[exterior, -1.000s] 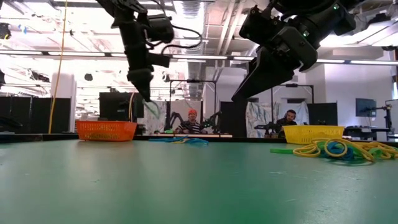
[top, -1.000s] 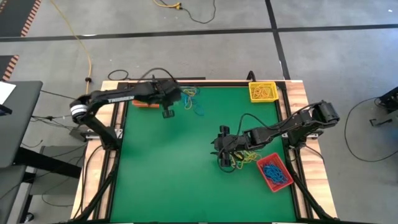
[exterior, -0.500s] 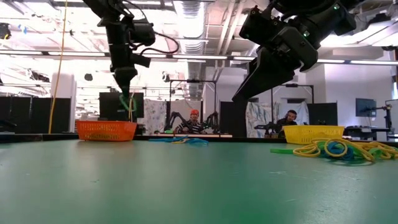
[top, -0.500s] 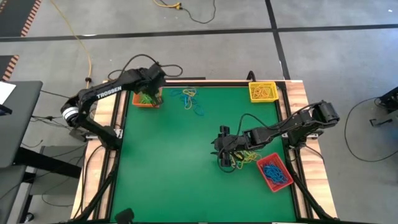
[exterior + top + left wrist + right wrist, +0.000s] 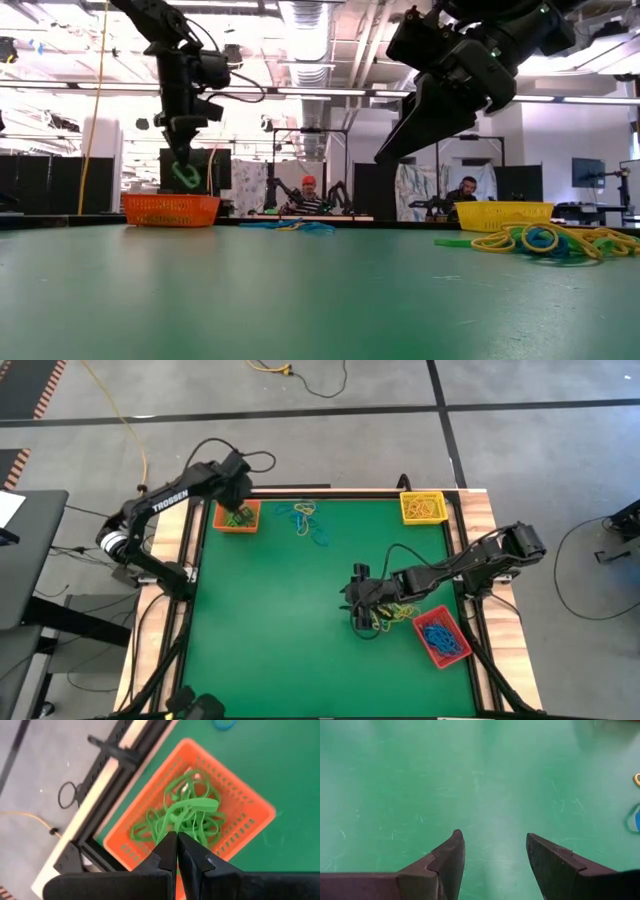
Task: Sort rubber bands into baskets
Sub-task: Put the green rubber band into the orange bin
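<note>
Counter: green top (image 5: 280, 620) w/ wooden edge strips, both arms over it.
Left gripper (image 5: 176, 851): over the orange basket (image 5: 238, 517) at the far left corner, held above it in the low view. Fingers (image 5: 192, 857) pressed together, pinching a green rubber band (image 5: 184, 177) that dangles from the tips just above the basket.
Orange basket contents: tangle of green bands (image 5: 182, 815) inside, seen clearly from left wrist cam.
Right gripper (image 5: 495, 852): raised over the counter's mid-right area, just beside the mixed pile. Fingers (image 5: 451, 855) spread wide, nothing between them, only bare green surface under.
Mixed pile (image 5: 395, 612): yellow, blue, green bands on the counter next to the right gripper, between it and the red basket; in the low view it lies at right (image 5: 545, 240).
Second pile (image 5: 305, 520): yellow + blue bands near the far edge, right of the orange basket, apart from it.
Red basket (image 5: 441, 636): near right edge, tilted vs the counter edge, blue bands in it.
Yellow basket (image 5: 423, 507): far right corner, yellow bands in it.
Background: two people (image 5: 310, 197) seated well beyond the counter in the low view; yellow cable (image 5: 125, 420) on the floor.
</note>
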